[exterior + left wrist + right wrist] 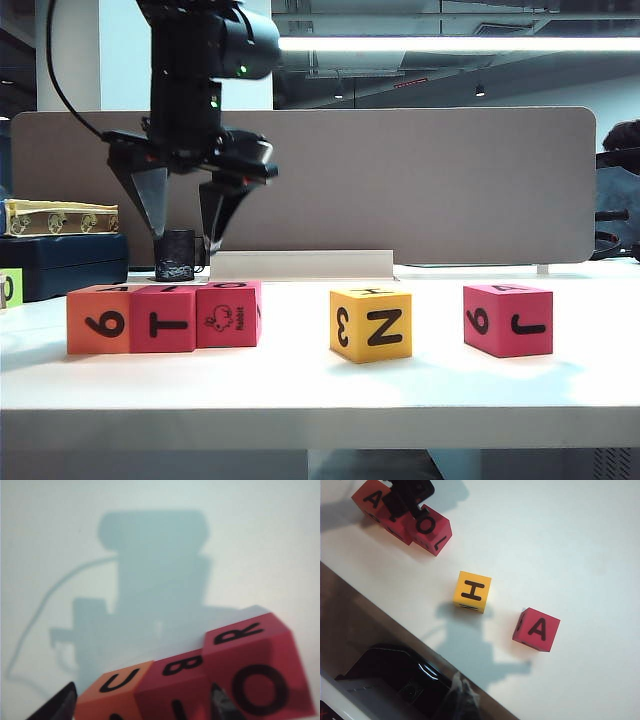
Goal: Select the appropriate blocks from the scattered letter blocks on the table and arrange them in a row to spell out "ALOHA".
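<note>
Though half cropped, left claw [145, 705] open.

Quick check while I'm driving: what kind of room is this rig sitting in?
Probably an open-plan office or lab. The white desk backs onto a grey partition screen, with strip lights and exposed ceiling behind. The open left pincer hangs over the letter blocks; the right pincer is out of view.

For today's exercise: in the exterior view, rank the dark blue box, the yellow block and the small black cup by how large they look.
1. dark blue box, though cut off by the frame edge
2. yellow block
3. small black cup, which stands farther back, so its true size is uncertain
</note>
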